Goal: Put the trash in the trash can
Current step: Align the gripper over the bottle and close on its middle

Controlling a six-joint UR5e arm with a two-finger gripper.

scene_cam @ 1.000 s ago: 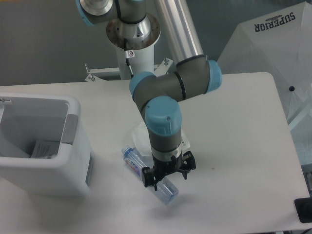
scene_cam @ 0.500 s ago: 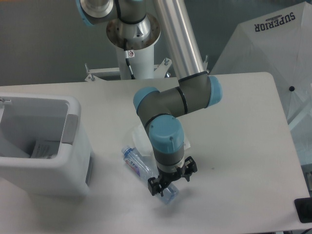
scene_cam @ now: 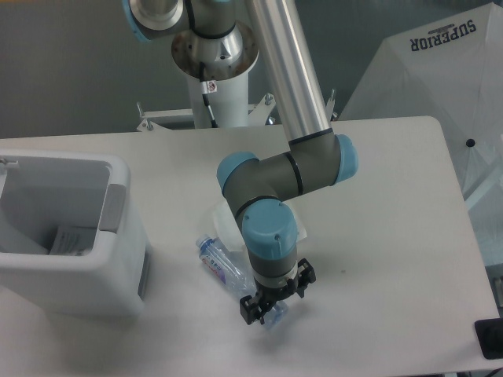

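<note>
You've got the end effector (scene_cam: 273, 302) low over the bottom end of the bottle (scene_cam: 228, 267), still a little above the desk (scene_cam: 377, 220). Its fingers straddle that end of the bottle, wide open and not gripping it.

The bottle lies on its side on the desk, blue cap (scene_cam: 203, 246) pointing toward the trash can (scene_cam: 75, 236), clear body running diagonally down-right under the end effector. Blue label on it, print too small to read.

The wrapper (scene_cam: 222, 220) sits just behind the bottle, mostly hidden by the forearm; only a crumpled clear edge shows.

The trash can stands at the desk's left side, partly cut off by the frame edge, opening up, grey panel (scene_cam: 112, 207) facing the arm. A white printed item (scene_cam: 69, 240) lies inside it; text unreadable.

Room: you have bare desk between the bottle and the trash can wall, and a wide open stretch to the right of the arm out to the desk's rounded right edge. The front edge of the desk is near the end effector.

Off the desk to the right, a white umbrella (scene_cam: 428, 71) reads "SUPERIOR". A small dark object (scene_cam: 490, 339) sits at the bottom right corner.
</note>
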